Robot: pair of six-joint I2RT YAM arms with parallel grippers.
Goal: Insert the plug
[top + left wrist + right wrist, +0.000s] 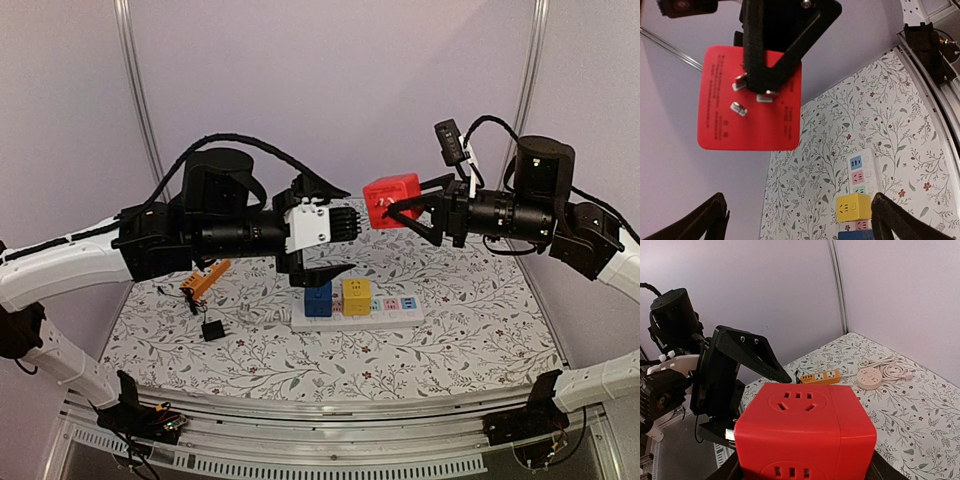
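Note:
My right gripper [402, 207] is shut on a red cube plug [391, 200] and holds it high above the table. In the right wrist view the cube [805, 432] fills the space between my right gripper's [802, 471] jaws. In the left wrist view the cube's pronged face [750, 100] shows, partly crossed by the right fingers [772, 45]. My left gripper [346, 232] is open wide and empty, just left of the cube [800, 215]. Below lies a white power strip [395, 312] with a yellow cube [356, 296] and a blue cube [318, 299] plugged in.
An orange power strip [205, 280] and a small black adapter [213, 330] lie at the table's left. A round pink socket with a coiled white cable [871, 377] lies on the floral cloth. Metal frame posts stand at the back corners.

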